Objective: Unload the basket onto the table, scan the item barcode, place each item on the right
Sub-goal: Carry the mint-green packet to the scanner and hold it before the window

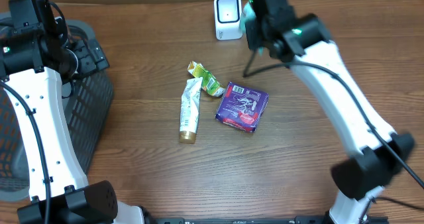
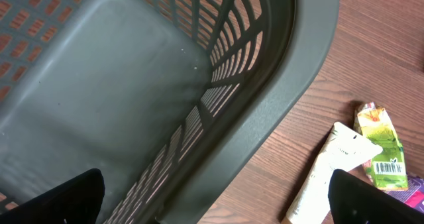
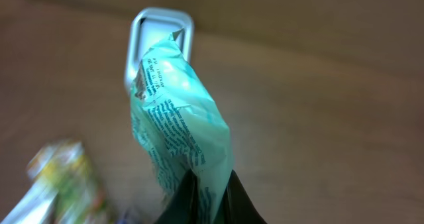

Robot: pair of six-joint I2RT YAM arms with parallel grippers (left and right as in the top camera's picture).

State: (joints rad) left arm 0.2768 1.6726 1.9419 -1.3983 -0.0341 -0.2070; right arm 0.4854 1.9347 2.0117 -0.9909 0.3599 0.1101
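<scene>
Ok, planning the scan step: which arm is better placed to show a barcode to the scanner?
Right. The right fingers grip the teal packet in front of the white scanner; the left fingers hang open, empty, over the basket.

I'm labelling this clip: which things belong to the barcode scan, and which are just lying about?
In the job: mint-green printed packet, right gripper shut on it, white box-shaped scanner.
Lying about: white gold-capped tube, crumpled green pouch, purple packet, grey slatted plastic basket.

Mock checkout bench: barcode scanner point(image 1: 228, 16), basket point(image 1: 91, 110), packaged goods point(image 1: 242, 106), wooden table point(image 1: 285, 174).
</scene>
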